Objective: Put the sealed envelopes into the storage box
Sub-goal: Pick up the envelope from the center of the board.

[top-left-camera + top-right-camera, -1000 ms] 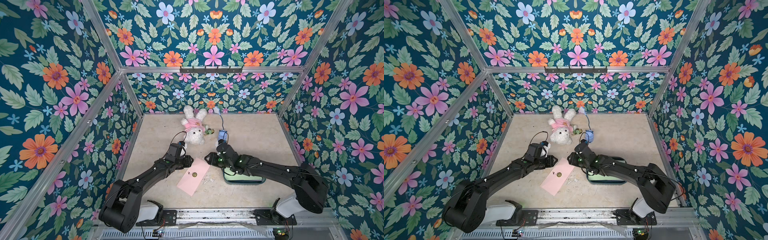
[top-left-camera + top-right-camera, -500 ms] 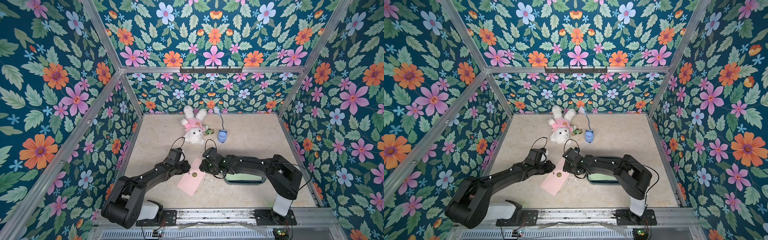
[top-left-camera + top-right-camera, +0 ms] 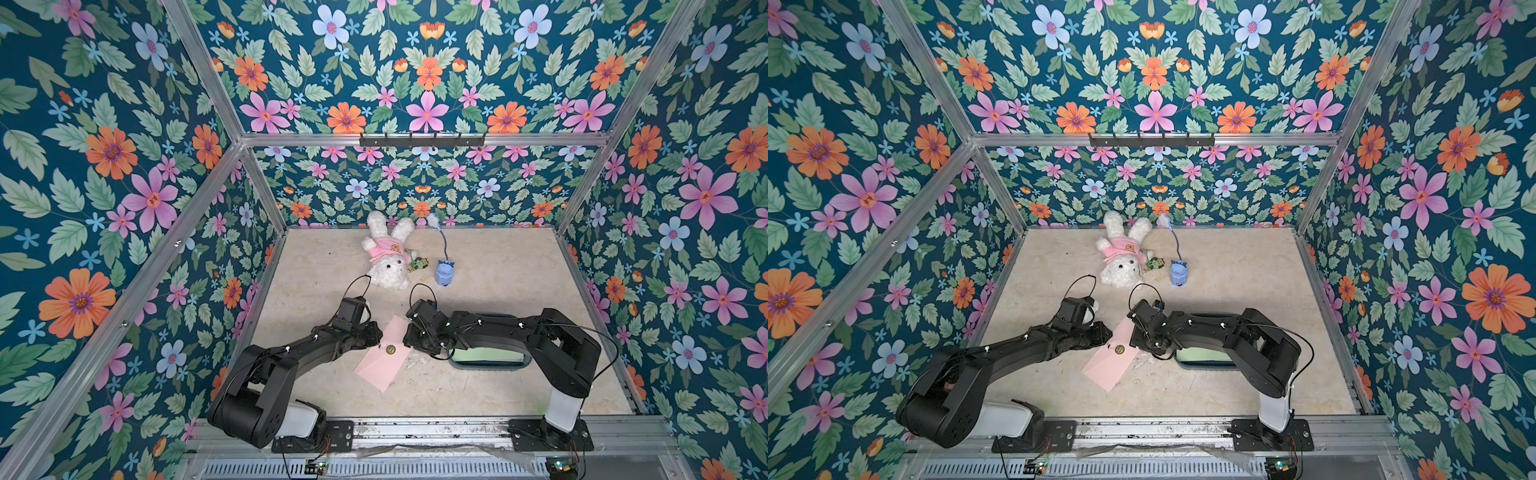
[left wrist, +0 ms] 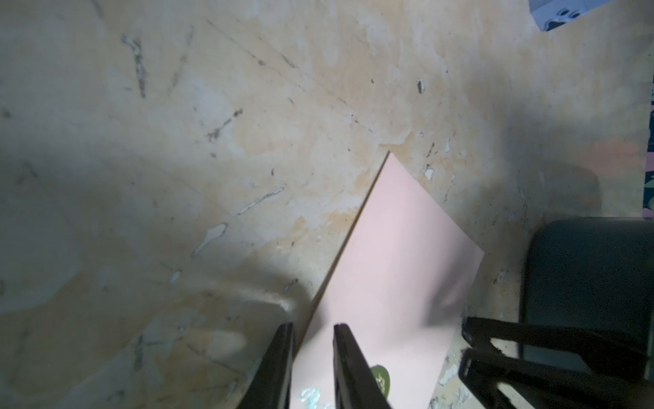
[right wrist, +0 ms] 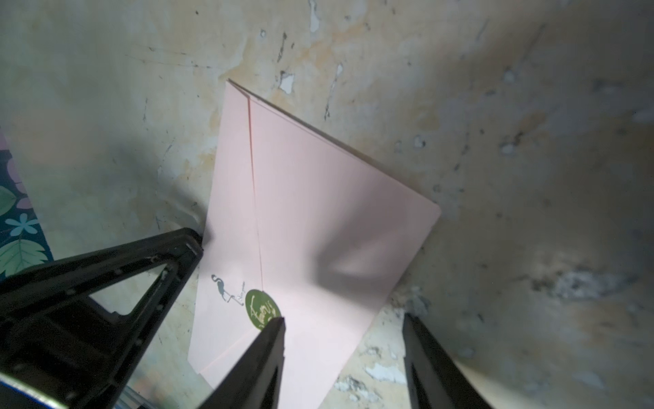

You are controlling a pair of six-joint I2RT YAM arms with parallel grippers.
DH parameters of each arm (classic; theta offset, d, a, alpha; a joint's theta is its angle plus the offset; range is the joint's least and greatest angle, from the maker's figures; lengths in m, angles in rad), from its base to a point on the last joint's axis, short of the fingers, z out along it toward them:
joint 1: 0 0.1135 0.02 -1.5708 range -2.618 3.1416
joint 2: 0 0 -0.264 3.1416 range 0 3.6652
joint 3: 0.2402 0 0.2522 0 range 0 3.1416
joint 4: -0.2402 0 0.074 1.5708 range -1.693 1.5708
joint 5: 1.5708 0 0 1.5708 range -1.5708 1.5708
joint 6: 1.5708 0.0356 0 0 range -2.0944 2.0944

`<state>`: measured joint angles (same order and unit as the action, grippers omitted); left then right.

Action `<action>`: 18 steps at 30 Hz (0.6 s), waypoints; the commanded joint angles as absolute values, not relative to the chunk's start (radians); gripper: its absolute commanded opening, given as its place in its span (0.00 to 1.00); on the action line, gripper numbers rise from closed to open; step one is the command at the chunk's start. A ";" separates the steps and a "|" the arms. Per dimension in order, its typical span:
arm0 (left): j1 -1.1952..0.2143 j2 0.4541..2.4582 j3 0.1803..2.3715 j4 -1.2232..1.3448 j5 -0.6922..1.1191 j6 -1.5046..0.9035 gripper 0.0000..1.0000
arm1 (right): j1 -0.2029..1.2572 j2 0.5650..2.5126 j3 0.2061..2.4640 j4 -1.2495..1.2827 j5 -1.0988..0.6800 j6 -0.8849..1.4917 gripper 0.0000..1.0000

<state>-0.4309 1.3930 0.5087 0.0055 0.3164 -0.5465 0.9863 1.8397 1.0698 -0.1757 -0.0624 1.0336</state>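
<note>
One pink envelope lay on the surface near the box, not yet in, its edge between the still partly open fingers of the left claw, while the half-open right claw straddled its other side, gripping nothing.

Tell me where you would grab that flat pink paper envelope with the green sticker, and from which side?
Probably a long edge of the pink paper envelope, one finger under, one on top, coming in low from the side facing the dark teal storage box. It lies flat on the beige tabletop, too thin and wide to pinch from above; only its edges offer a hold.
</note>
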 commanded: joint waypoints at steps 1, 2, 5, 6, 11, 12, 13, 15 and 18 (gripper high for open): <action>-0.430 1.393 0.502 -0.045 0.301 -0.543 0.25 | 0.982 1.847 1.049 -0.172 -0.081 1.061 0.57; -0.430 1.394 0.502 -0.045 0.301 -0.543 0.24 | 0.980 1.847 1.045 -0.166 -0.084 1.063 0.58; -0.430 1.404 0.500 -0.041 0.307 -0.543 0.24 | 0.970 1.847 1.017 -0.110 -0.107 1.085 0.58; -0.430 1.409 0.501 -0.039 0.311 -0.543 0.23 | 0.964 1.846 1.006 -0.091 -0.118 1.097 0.58; -0.430 1.421 0.496 -0.037 0.318 -0.543 0.21 | 0.957 1.814 0.968 0.015 -0.127 1.137 0.58; -0.430 1.422 0.495 -0.037 0.319 -0.543 0.21 | 0.957 1.813 0.977 0.011 -0.127 1.134 0.58; -0.430 1.422 0.497 -0.038 0.319 -0.543 0.21 | 0.957 1.813 0.990 -0.005 -0.119 1.124 0.58; -0.430 1.410 0.500 -0.039 0.314 -0.543 0.21 | 0.960 1.808 1.015 -0.055 -0.083 1.110 0.58; -0.430 1.373 0.519 -0.051 0.289 -0.536 0.25 | 0.962 1.791 1.004 -0.055 -0.072 1.111 0.58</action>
